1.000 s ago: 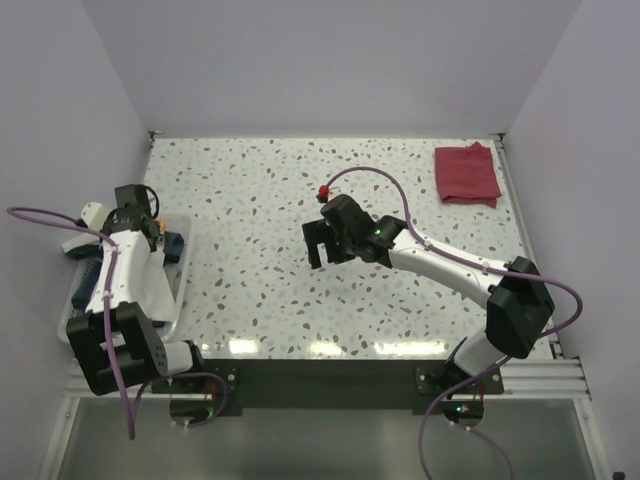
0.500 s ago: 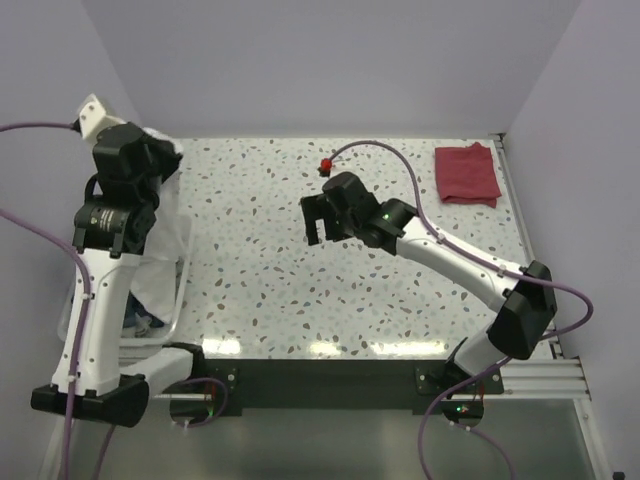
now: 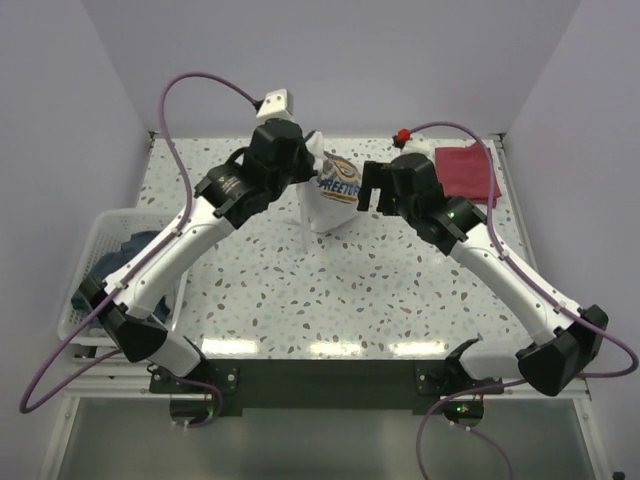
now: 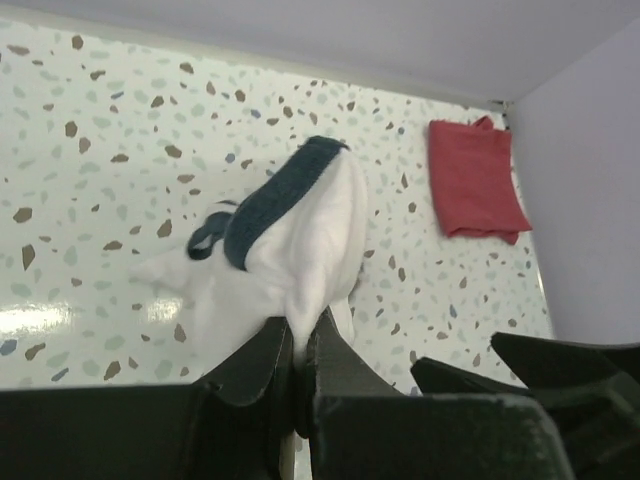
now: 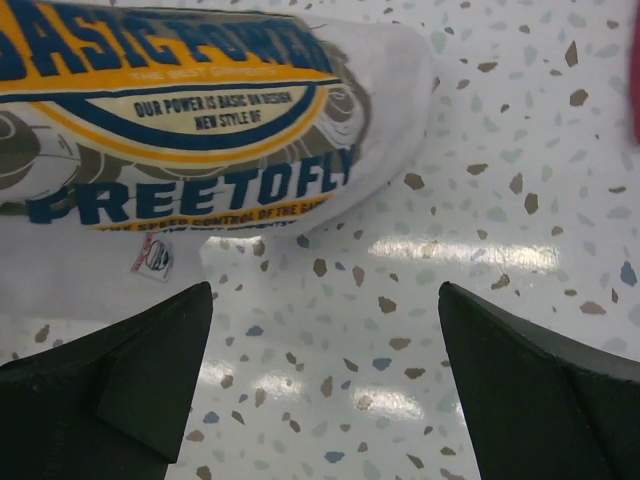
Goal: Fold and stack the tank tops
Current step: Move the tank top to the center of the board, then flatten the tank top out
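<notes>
left claw (image 4: 298,335) clamped on white top (image 3: 322,200), hanging lengthwise upper centre; my right claw (image 5: 322,340), spread apart, sits just right, nearest its printed side.

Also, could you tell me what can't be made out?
Top view: what the basket holds, mostly under the left arm.
Right wrist view: print on the white top, cut off by top and left edges.
Left wrist view: cloth inside the left gripper, hidden by its fingers.
</notes>
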### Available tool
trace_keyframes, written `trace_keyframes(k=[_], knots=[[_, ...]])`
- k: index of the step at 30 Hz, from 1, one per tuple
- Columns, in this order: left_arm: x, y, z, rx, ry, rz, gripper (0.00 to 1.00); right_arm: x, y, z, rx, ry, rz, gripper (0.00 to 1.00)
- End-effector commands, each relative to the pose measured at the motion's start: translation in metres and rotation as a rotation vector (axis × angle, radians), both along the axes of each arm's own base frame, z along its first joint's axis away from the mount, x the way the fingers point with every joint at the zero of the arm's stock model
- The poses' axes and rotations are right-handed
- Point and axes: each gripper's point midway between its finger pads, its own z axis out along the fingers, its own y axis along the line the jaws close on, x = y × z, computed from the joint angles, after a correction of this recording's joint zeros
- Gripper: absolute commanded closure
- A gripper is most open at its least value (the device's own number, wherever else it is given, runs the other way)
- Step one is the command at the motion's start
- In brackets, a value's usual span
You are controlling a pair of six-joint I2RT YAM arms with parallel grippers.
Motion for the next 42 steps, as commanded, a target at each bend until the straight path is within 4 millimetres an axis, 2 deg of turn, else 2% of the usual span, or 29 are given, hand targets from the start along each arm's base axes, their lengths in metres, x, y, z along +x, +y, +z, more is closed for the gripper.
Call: trace_keyframes(k=[1,2,3,4,5,6,7,9,10,11,12,13,14,15,16,17,18,19,20,21,25,27,28,30,32,34,35,40,42], knots=[[0.018,-0.023,-0.014,-0.054,-0.009,-0.038,0.97,-0.013,-0.013,-0.031,-0.026,0.043,-0.048,0.01],[0.022,-0.027,-0.022,-0.048,0.001,-0.047,0.93,-0.015,-0.015,-0.039,-0.027,0.058,-0.053,0.01],[0.033,-0.026,-0.040,-0.025,0.031,-0.037,0.78,-0.017,-0.012,-0.046,-0.016,0.071,-0.039,0.01],[0.037,-0.025,-0.056,-0.016,0.066,-0.043,0.74,-0.021,-0.012,-0.065,-0.019,0.108,-0.044,0.02],[0.044,-0.022,-0.067,-0.020,0.088,-0.044,0.72,-0.023,-0.012,-0.073,-0.022,0.122,-0.040,0.02],[0.057,-0.008,-0.079,-0.027,0.109,-0.025,0.63,-0.025,-0.008,-0.079,-0.012,0.135,-0.027,0.02],[0.056,-0.009,-0.101,-0.030,0.153,-0.065,0.56,-0.031,-0.005,-0.097,-0.009,0.179,-0.010,0.04],[0.059,0.006,-0.112,-0.022,0.169,-0.048,0.44,-0.038,0.002,-0.109,-0.011,0.198,0.015,0.04],[0.054,0.013,-0.129,0.003,0.192,-0.038,0.40,-0.041,0.000,-0.116,-0.036,0.200,0.005,0.05],[0.052,0.016,-0.132,0.010,0.184,-0.033,0.36,-0.043,0.003,-0.119,-0.060,0.196,0.007,0.05],[0.049,0.025,-0.129,0.006,0.175,-0.016,0.36,-0.052,0.015,-0.122,-0.088,0.190,0.042,0.05],[0.043,0.034,-0.149,0.023,0.209,-0.003,0.35,-0.054,0.022,-0.121,-0.095,0.184,0.052,0.06],[0.041,0.039,-0.155,0.019,0.218,0.004,0.35,-0.058,0.031,-0.124,-0.103,0.191,0.070,0.07],[0.042,0.051,-0.159,0.007,0.229,0.029,0.35,-0.063,0.048,-0.129,-0.112,0.198,0.111,0.08],[0.035,0.058,-0.176,0.013,0.269,0.031,0.35,-0.064,0.059,-0.132,-0.116,0.198,0.128,0.11],[0.034,0.064,-0.182,0.004,0.283,0.045,0.36,-0.065,0.067,-0.133,-0.132,0.187,0.136,0.12],[0.034,0.076,-0.184,-0.005,0.287,0.071,0.36,-0.070,0.081,-0.149,-0.181,0.210,0.167,0.13],[0.030,0.080,-0.195,-0.009,0.309,0.069,0.36,-0.065,0.092,-0.144,-0.193,0.189,0.177,0.17],[0.028,0.085,-0.198,-0.016,0.314,0.074,0.37,-0.064,0.099,-0.147,-0.216,0.183,0.188,0.20],[0.026,0.092,-0.201,-0.026,0.322,0.077,0.37,-0.058,0.113,-0.158,-0.253,0.186,0.200,0.29],[0.024,0.104,-0.196,-0.027,0.314,0.084,0.37,-0.036,0.127,-0.178,-0.390,0.176,0.209,0.48],[0.023,0.108,-0.192,-0.030,0.303,0.080,0.37,-0.025,0.133,-0.175,-0.423,0.150,0.202,0.48],[0.022,0.109,-0.191,-0.033,0.301,0.078,0.37,-0.022,0.132,-0.185,-0.471,0.153,0.207,0.48],[0.021,0.114,-0.189,-0.030,0.294,0.082,0.37,-0.015,0.138,-0.183,-0.483,0.139,0.214,0.48],[0.021,0.116,-0.186,-0.036,0.290,0.078,0.37,-0.013,0.144,-0.192,-0.505,0.146,0.250,0.48],[0.021,0.119,-0.184,-0.041,0.286,0.077,0.37,-0.009,0.150,-0.192,-0.510,0.138,0.256,0.52],[0.021,0.120,-0.184,-0.040,0.286,0.074,0.37,-0.009,0.150,-0.202,-0.533,0.153,0.260,0.53],[0.020,0.125,-0.181,-0.047,0.279,0.071,0.37,-0.004,0.152,-0.216,-0.556,0.174,0.267,0.57],[0.020,0.127,-0.181,-0.047,0.278,0.072,0.37,-0.002,0.146,-0.224,-0.579,0.195,0.254,0.59]])
